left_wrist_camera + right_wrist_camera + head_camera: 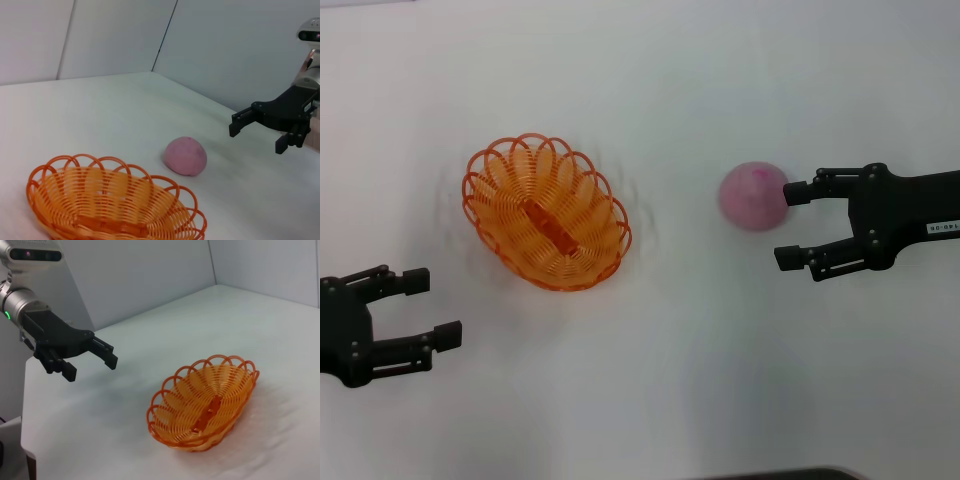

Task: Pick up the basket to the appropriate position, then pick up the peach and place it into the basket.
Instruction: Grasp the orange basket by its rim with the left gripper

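Note:
The orange wire basket rests empty on the white table, left of centre. It also shows in the left wrist view and the right wrist view. The pink peach lies on the table to the basket's right, apart from it. My right gripper is open just to the right of the peach, its fingertips above and clear of the fruit. My left gripper is open and holds nothing, below and to the left of the basket. The right wrist view does not show the peach.
The white table stretches around both objects. In the right wrist view the table's edge lies beyond the left gripper. White walls stand behind the table.

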Available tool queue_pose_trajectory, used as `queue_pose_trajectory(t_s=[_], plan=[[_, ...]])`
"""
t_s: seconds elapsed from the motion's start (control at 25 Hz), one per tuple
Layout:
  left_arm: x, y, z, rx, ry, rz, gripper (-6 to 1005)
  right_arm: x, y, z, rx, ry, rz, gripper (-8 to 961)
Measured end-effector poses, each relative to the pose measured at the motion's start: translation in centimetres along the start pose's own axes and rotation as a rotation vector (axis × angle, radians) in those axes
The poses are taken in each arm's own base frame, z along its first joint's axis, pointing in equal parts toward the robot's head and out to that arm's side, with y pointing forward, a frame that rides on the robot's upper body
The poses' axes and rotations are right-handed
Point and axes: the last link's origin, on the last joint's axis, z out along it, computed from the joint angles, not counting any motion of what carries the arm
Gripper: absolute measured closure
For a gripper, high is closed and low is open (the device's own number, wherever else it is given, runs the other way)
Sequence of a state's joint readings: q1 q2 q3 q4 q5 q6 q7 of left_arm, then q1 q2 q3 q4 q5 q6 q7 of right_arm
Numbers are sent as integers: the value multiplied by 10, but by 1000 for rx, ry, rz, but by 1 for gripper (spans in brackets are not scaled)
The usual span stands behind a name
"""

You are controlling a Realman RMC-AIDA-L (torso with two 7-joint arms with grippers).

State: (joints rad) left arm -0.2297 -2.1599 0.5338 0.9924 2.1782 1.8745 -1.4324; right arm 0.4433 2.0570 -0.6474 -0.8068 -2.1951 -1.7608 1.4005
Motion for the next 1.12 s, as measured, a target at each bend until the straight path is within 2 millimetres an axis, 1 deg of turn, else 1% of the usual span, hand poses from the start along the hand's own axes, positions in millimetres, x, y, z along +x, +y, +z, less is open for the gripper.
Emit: queue_pose_trajectory(t_s=[1.12], plan=[[3,-1,0,-2,-3,9,145,1,-1,0,10,1,3,6]])
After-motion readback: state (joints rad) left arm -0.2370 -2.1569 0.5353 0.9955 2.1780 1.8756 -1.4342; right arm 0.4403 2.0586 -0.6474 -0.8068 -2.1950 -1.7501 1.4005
